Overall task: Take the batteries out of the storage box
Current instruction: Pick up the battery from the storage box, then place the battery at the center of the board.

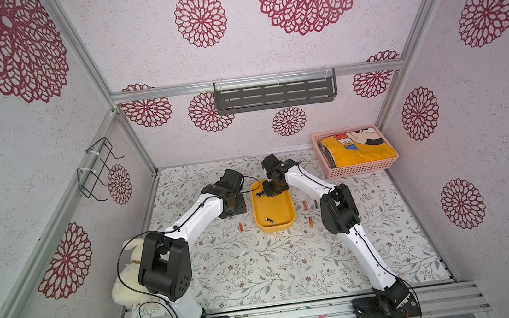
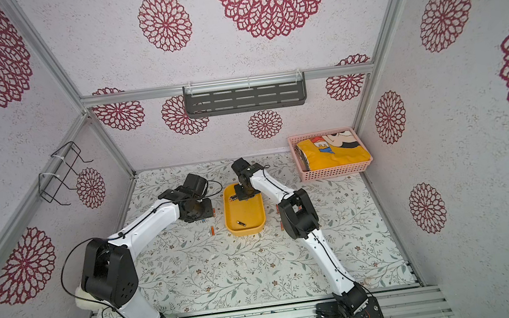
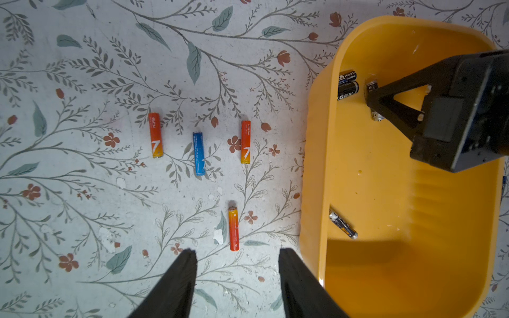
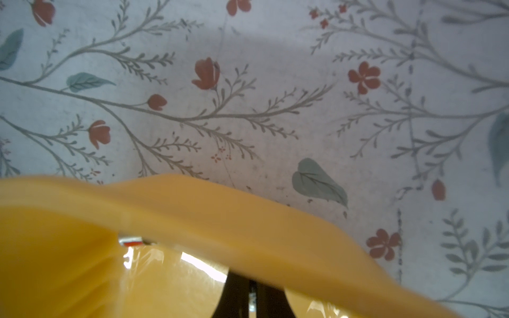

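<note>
my right hand (image 3: 371,103) pinching a black battery (image 3: 371,86) at 12 o'clock inside the yellow box (image 1: 275,228), left hand (image 3: 238,252) spread at its 9 o'clock

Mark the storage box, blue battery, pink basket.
Yellow-orange plastic storage box (image 1: 275,208): in a top view, floor.
Slim blue battery (image 3: 199,153): left wrist view, mid-body.
Pink lattice basket (image 1: 361,168): in a top view, front wall.

Table (image 1: 243,267): floral-print cover, scuffed. Directly on it: yellow box (image 1: 275,228) mid-table. Beside its left wall, three orange batteries (image 3: 155,135) and a blue battery (image 3: 199,153). More orange ones (image 1: 305,205) to its right. Pink basket (image 1: 360,170) in far-right corner.
</note>
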Available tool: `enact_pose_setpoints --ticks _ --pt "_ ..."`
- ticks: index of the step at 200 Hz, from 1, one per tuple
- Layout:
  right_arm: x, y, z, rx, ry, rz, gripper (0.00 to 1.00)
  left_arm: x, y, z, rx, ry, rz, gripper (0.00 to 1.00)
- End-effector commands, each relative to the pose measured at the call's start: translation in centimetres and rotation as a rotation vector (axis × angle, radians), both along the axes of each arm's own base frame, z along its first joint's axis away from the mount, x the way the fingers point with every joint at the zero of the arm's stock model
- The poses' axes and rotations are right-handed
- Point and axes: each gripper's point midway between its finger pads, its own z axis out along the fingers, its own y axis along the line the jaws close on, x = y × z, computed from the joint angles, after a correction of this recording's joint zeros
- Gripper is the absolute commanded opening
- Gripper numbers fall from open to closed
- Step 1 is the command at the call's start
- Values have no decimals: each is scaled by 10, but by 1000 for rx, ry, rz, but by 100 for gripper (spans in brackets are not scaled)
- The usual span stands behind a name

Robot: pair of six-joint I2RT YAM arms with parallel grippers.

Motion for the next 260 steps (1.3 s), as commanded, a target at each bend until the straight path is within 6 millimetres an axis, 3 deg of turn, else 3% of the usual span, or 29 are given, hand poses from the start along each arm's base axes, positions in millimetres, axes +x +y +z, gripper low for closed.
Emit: enact_pose_setpoints --ticks 1,41,86,108,128,161,204,234,260 --pt "-6 -1 20 21 15 -25 0 3 5 19 -3 -62 9 52" --pt "0 6 87 126 -79 -33 0 5 7 37 -18 -137 9 52" --pt "-7 1 146 218 -152 -39 0 8 9 55 -18 -195 4 52" --pt "-18 -14 171 207 -196 -52 0 9 6 60 -26 -204 -14 52" --pt "-35 -44 183 179 -236 -89 0 9 0 69 -30 -235 -53 52" --pt "-81 -107 161 135 -220 -186 0 8 -5 75 -24 -281 -101 52" --pt "-138 -162 92 65 -148 -271 0 8 -3 65 0 -294 -112 52" --pt "-150 -178 45 13 -103 -298 0 8 -6 55 6 -276 -140 52" --pt "-143 -183 27 -2 -105 -318 0 7 -5 49 17 -269 -146 52"
